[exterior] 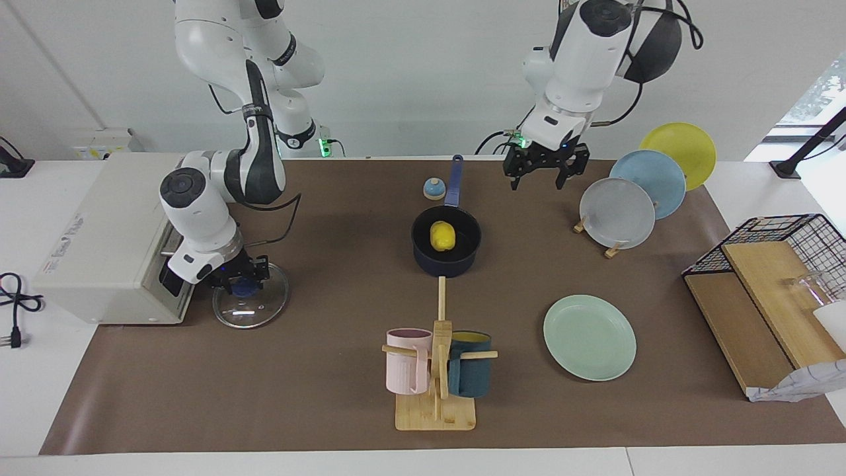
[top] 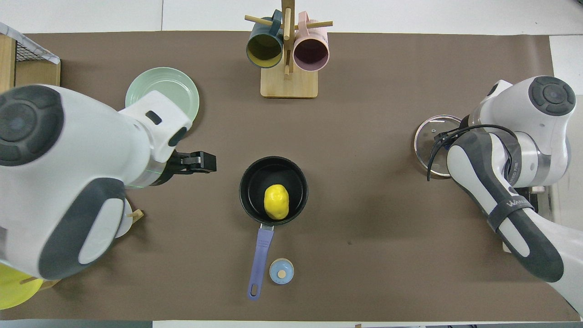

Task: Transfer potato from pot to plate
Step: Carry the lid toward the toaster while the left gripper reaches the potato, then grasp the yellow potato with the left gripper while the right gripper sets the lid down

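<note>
Only partial grey lettering, "Wa…", can be read on the right arm's dark band (top: 512,203).

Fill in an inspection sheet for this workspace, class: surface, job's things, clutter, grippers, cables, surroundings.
Surface: brown mat on a white table.
Job's things: potato lies in the pot; plate bare, toward the left arm's end.
Clutter: mug rack with two mugs; plate rack with three plates; blue knob beside the pot handle.
Grippers: left gripper open, in the air between pot and plate rack; right gripper shut on the glass lid knob.
Cables: black cord beside the toaster oven.
Surroundings: wire basket, white wall.
</note>
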`<state>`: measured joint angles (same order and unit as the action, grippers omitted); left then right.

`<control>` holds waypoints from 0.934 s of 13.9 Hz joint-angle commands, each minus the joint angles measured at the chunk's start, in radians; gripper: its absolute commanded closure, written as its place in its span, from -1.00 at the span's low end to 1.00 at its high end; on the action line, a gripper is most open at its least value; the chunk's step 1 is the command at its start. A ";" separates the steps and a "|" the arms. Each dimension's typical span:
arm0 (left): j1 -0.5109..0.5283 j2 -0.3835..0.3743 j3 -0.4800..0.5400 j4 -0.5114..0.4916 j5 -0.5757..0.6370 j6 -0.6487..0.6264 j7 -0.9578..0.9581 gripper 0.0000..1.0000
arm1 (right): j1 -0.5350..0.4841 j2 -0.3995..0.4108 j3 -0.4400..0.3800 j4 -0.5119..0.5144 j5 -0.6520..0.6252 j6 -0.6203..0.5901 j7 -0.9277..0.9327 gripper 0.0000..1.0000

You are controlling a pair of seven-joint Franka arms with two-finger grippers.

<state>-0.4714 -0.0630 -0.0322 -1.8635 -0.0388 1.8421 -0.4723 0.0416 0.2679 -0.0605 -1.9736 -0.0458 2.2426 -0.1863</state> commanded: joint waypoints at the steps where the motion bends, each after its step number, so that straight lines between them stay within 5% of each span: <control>1: -0.084 0.055 0.015 -0.094 -0.012 0.147 -0.125 -1.00 | -0.017 -0.030 0.014 -0.042 -0.003 0.029 -0.027 0.50; 3: -0.139 0.139 0.017 -0.101 -0.012 0.230 -0.213 -1.00 | -0.015 -0.033 0.014 -0.059 -0.003 0.052 -0.022 0.43; 4: -0.153 0.158 0.017 -0.106 -0.012 0.267 -0.221 -1.00 | -0.015 -0.033 0.014 -0.059 -0.003 0.055 -0.021 0.22; 6: -0.158 0.167 0.015 -0.131 -0.013 0.313 -0.259 -1.00 | -0.012 -0.032 0.014 -0.050 -0.003 0.054 -0.016 -0.99; 13: -0.223 0.209 0.014 -0.180 -0.067 0.370 -0.333 -1.00 | -0.002 -0.120 0.019 0.093 -0.005 -0.171 -0.010 -1.00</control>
<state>-0.6626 0.1505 -0.0334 -2.0164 -0.0854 2.1817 -0.7886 0.0464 0.1944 -0.0471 -1.9020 -0.0459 2.1492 -0.1869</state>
